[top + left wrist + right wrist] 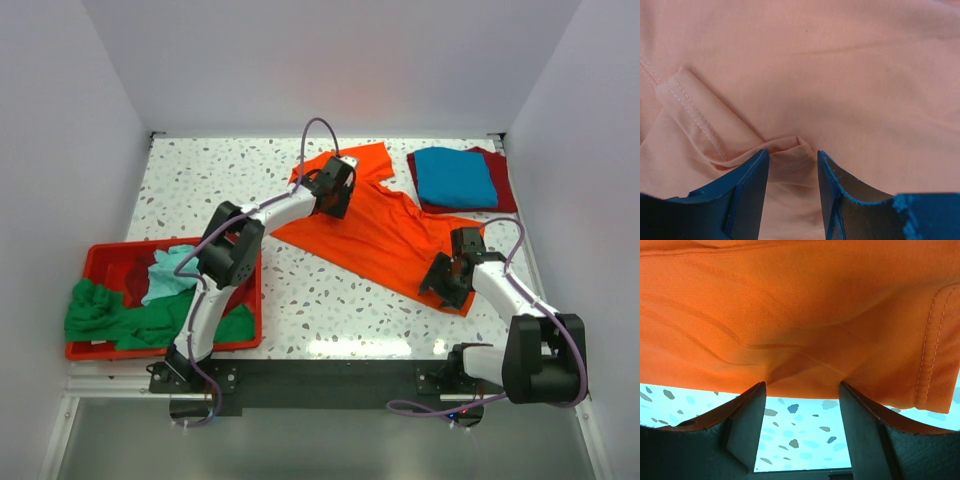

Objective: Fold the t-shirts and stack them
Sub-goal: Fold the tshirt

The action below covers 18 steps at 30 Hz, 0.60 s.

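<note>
While both jaws are part open over it, the orange t-shirt (385, 235) lies on the table.

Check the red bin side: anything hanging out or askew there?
Yes. The green t-shirt spills over the red bin's left and near walls instead of lying inside; the light teal t-shirt sits crumpled on top.
</note>
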Tool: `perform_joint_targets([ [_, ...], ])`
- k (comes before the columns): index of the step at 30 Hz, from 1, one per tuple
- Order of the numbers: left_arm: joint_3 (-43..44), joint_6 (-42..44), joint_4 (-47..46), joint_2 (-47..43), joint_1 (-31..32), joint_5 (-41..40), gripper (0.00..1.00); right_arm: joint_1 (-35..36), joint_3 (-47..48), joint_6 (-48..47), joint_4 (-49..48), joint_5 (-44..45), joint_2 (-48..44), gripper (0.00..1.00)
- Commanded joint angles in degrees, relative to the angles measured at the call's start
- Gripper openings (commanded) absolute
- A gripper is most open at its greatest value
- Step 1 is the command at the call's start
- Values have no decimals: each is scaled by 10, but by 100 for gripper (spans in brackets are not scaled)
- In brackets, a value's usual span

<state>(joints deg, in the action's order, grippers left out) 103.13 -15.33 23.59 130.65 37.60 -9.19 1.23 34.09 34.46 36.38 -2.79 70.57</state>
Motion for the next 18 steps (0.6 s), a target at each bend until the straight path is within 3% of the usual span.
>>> perform_joint_targets([
  [1,30,13,-5,4,4,4,48,2,2,-7,-15,-8,12,64],
  [16,26,27,-28,22,11,8,48,3,2,-7,-19,-11,24,64],
  [18,26,29,-28,23,12,4,44,2,1,-8,-19,-11,24,64],
])
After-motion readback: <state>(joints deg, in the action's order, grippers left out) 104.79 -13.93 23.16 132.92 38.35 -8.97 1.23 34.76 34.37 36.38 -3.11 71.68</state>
